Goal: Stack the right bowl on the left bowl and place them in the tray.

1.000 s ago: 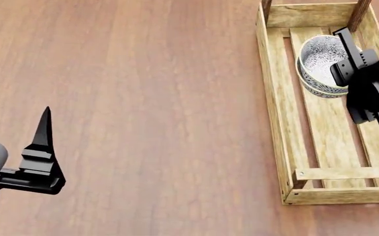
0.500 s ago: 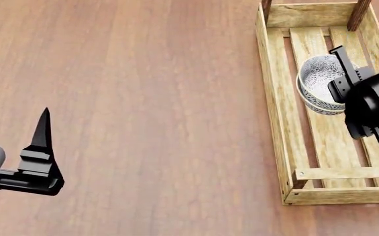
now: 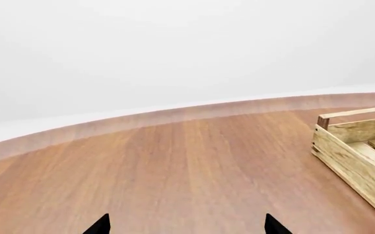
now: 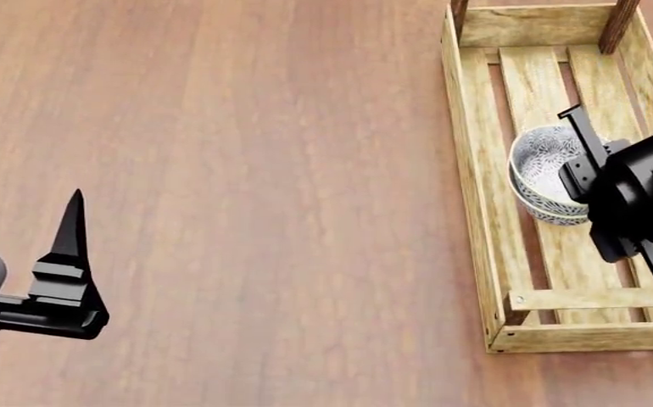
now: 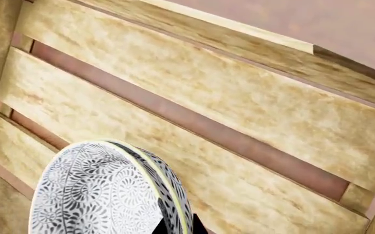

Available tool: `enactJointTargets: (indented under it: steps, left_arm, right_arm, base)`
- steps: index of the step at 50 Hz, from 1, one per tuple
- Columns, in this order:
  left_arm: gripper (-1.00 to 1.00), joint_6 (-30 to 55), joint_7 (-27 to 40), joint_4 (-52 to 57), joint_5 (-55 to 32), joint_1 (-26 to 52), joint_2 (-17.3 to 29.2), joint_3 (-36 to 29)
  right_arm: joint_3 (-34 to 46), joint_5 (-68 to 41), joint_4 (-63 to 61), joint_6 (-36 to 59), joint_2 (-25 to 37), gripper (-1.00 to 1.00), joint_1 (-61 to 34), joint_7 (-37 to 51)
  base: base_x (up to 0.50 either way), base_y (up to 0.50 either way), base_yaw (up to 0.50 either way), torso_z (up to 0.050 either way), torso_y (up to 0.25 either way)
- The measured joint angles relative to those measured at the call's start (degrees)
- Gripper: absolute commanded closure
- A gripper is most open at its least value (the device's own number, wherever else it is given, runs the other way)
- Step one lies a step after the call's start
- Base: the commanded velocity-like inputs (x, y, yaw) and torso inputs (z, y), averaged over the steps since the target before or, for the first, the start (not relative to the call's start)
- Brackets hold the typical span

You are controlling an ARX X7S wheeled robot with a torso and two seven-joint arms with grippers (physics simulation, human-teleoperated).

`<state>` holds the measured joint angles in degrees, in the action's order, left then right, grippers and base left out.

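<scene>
Two patterned bowls [image 4: 539, 174], nested one inside the other, held over the slatted floor of the tray [image 4: 476, 195] near its middle, tilted in the head view. Whether touching the slats or just above them, impossible to tell. Right gripper [image 4: 590, 161] closed on the stack's rim, one finger [image 4: 581, 131] showing black along the rim's far side, arm body hiding the bowls' right edge. In the right wrist view, same stack [image 5: 106, 195] seen with grey floral pattern inside and pale green rim lines, fingertips [image 5: 174, 225] pinched tight on the rim, light planks and dark gaps of the tray [image 5: 194, 92] behind.

Tray lying lengthwise on the wooden counter [image 4: 248, 170] at the right side of the head view, dark corner posts at its far end.

Left gripper [image 4: 69, 254] low at the left of the head view, well apart from the tray, holding nothing. In the left wrist view only two dark fingertips [image 3: 100, 225] visible, set wide apart, with bare counter [image 3: 174, 165] between and a corner of the tray [image 3: 353, 146] off to one side.
</scene>
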<state>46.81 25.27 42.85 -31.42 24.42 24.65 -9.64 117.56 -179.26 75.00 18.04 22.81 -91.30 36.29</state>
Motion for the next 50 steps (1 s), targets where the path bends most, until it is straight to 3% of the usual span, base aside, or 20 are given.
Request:
enactJointTargets:
  steps: [7,8,33,50]
  left_arm:
    - [-1.00,-0.1,0.1,0.0,-0.1,0.0,0.1,-0.1]
    - [-1.00,-0.1,0.1,0.0,-0.1,0.0,0.1,-0.1]
    - [-1.00,-0.6,0.5,-0.1,-0.6,-0.3,0.4,0.0]
    - [-1.00,-0.5,0.9,0.1,-1.2,0.0,0.5,0.2]
  right_arm:
    - [0.1,0.0,0.0,0.3,0.0,1.00,0.1,0.6]
    - [0.1,0.0,0.0,0.3,0.0,-1.00,0.1,0.6]
    - [1.1,0.9,0.0,-0.9,-0.3,-1.00,-2.8,0.2]
    - [12.8,2.9,0.0,-5.7,-3.9,-1.00,-11.6,-4.3]
  base:
    - [0.00,0.00,0.00,0.000,0.000]
    - [0.00,0.00,0.00,0.000,0.000]
    - [0.00,0.00,0.00,0.000,0.000]
    - [0.00,0.00,0.00,0.000,0.000]
